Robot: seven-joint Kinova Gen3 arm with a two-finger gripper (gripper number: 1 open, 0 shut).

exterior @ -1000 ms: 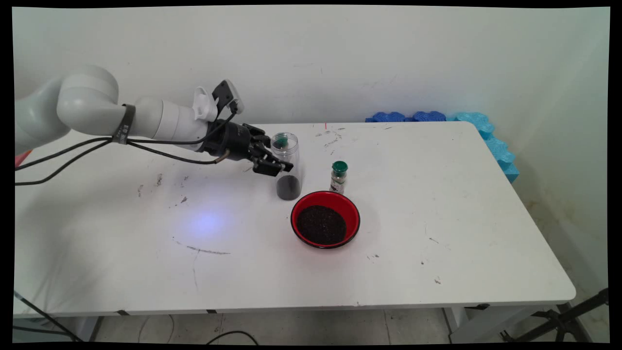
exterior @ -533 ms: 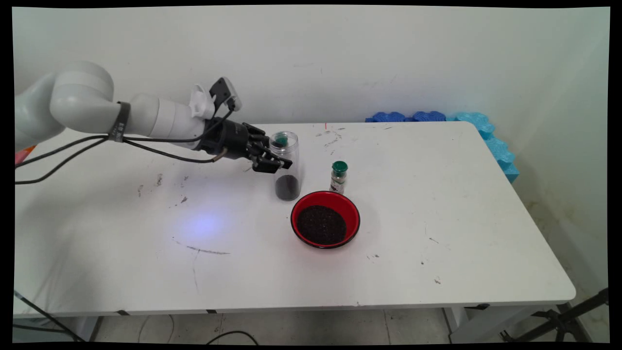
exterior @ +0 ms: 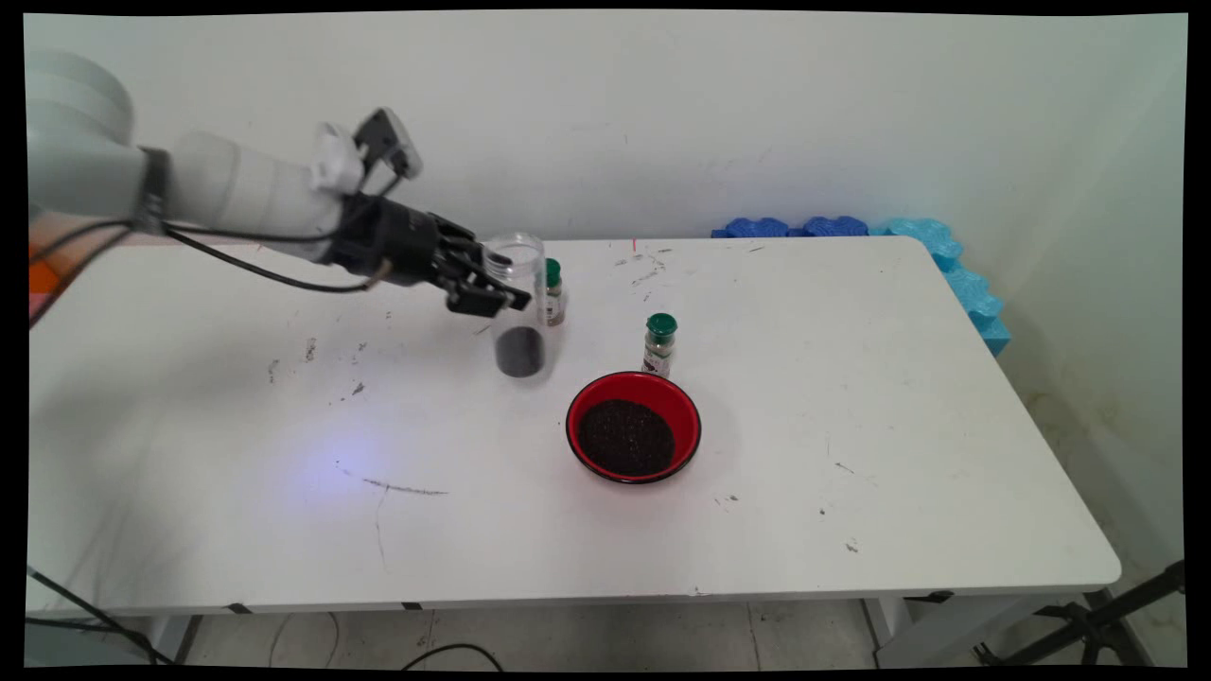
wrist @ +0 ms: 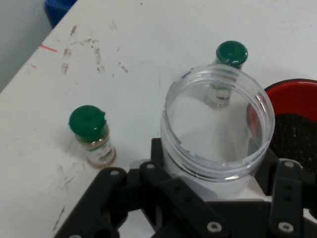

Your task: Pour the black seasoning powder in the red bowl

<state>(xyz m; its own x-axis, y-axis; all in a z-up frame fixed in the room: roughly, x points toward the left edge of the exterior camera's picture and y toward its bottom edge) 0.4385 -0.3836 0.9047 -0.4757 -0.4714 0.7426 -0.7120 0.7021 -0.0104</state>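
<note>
You are looking at a white worktop (exterior: 851, 397) that is carrying everything here, with blue foam pieces (exterior: 946, 255) lying along its far right corner against the wall. Next in size, the red bowl (exterior: 634, 427) is sitting near the middle, filled with dark grains. The pincer (exterior: 492, 298) is gripping a clear plastic jar (exterior: 517, 307) around its upper wall, just below the open rim — the fingers are clenched on either side of it, and the jar is hanging upright above the worktop, to the left of the bowl and apart from it.

A judgement on handling: the jar is looking light and thin-walled, with a small load of dark grains sitting in its bottom, so it is probably flexing a little under the squeeze and its smooth wall could be slipping if the grip loosens. With no lid on, any tilt is risking a spill. The hold high on the wall, near the stiffer threaded rim, seems the sound place to be taking it.

Smallest are two green-capped spice bottles. One spice bottle (exterior: 552, 293) is standing just behind the jar, close to it in the main view — this is the nearest thing in the way. The other bottle (exterior: 659, 344) is standing just behind the bowl's far rim.
</note>
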